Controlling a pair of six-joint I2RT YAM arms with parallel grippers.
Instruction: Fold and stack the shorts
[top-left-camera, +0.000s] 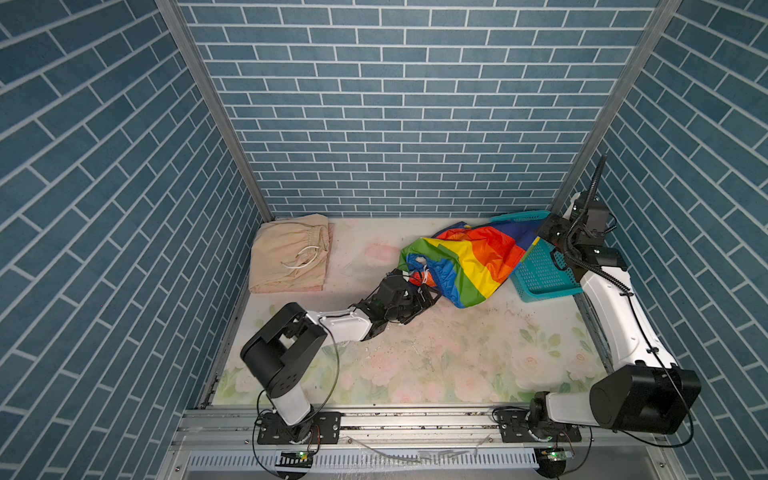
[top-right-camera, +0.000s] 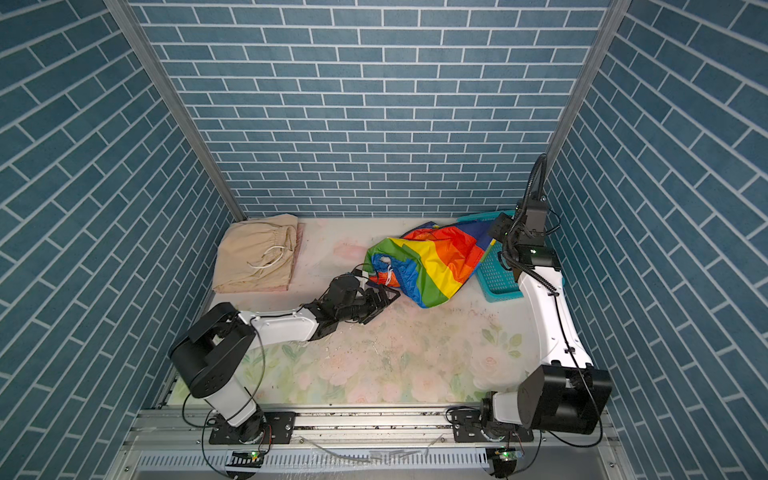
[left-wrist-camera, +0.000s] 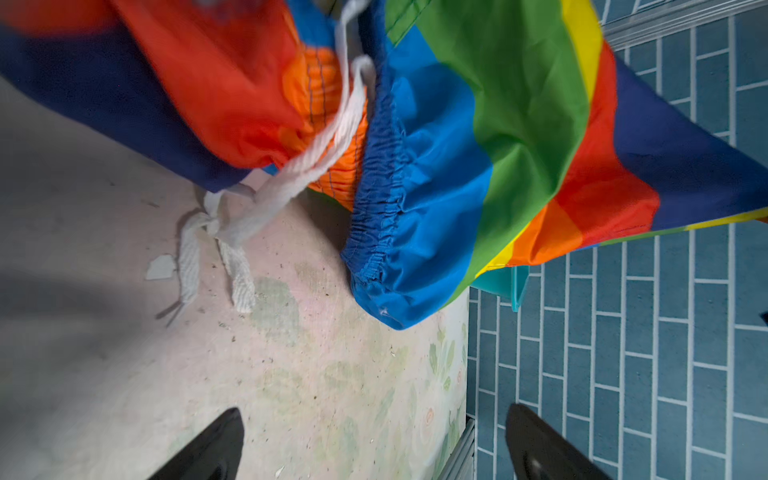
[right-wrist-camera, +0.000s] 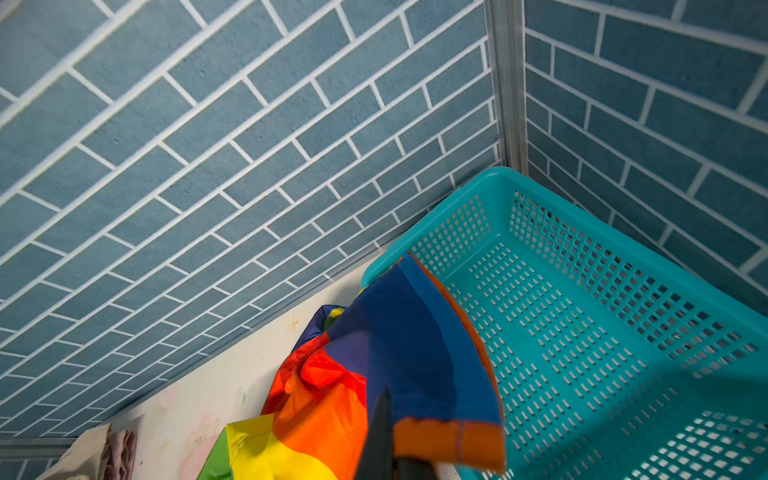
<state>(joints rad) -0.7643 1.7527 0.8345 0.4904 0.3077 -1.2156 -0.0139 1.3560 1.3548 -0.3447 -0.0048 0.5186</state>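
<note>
The right gripper (top-left-camera: 545, 235) is clamped on a hem of the slick rainbow shorts (top-left-camera: 465, 262) beside the basket (right-wrist-camera: 457, 187), far right corner of the bench (top-left-camera: 415, 353); their long axis slopes down to the gathered waistband (left-wrist-camera: 382, 187), just ahead of the left gripper (left-wrist-camera: 378, 434), jaws wide apart; beige shorts (top-left-camera: 286, 253) lie folded far left.
</note>
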